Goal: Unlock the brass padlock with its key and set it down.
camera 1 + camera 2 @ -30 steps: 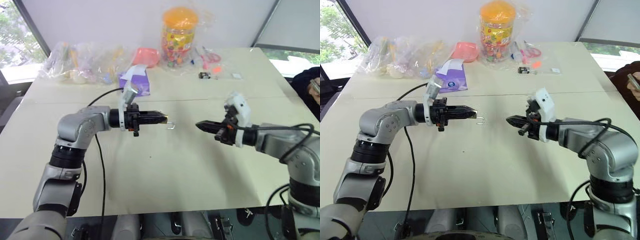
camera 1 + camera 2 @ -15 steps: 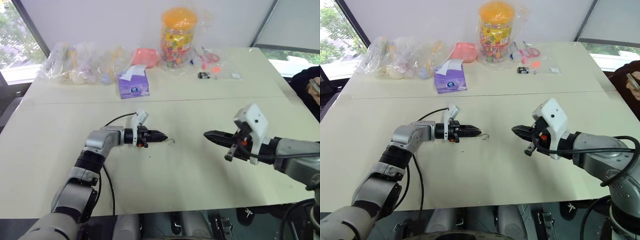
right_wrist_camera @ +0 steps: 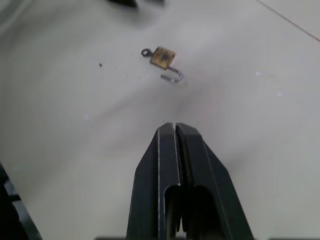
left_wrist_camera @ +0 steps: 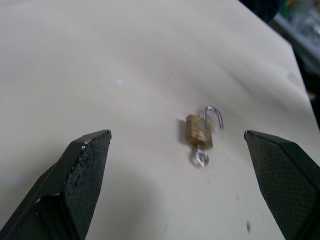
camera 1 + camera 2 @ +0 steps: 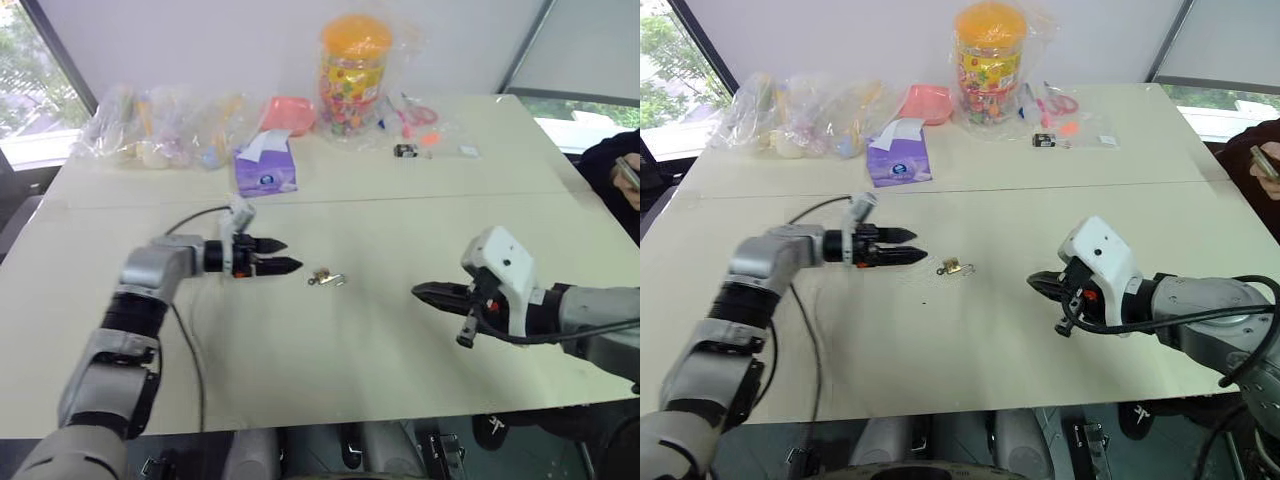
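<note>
The brass padlock (image 5: 325,278) lies flat on the cream table (image 5: 330,360), near its middle, with its silver shackle (image 4: 211,113) swung open. The key (image 4: 201,157) sticks out of the lock's bottom end, showing its small ring head. My left gripper (image 5: 290,255) hovers just left of the padlock, open and holding nothing; in the left wrist view the lock (image 4: 199,131) sits on the table beyond the spread fingers. My right gripper (image 5: 418,291) is shut and empty, well to the right of the padlock (image 3: 163,56) and pointing toward it.
Along the table's far side stand a purple tissue box (image 5: 266,170), a candy jar (image 5: 352,70), clear bags of items (image 5: 160,125), a pink item (image 5: 290,110) and a small black object with clear packets (image 5: 408,151). A person's hand (image 5: 625,172) shows at the right edge.
My left gripper opened, let go of the padlock and pulled back to the left. The padlock now lies on the table. My right gripper drew back toward the near edge.
</note>
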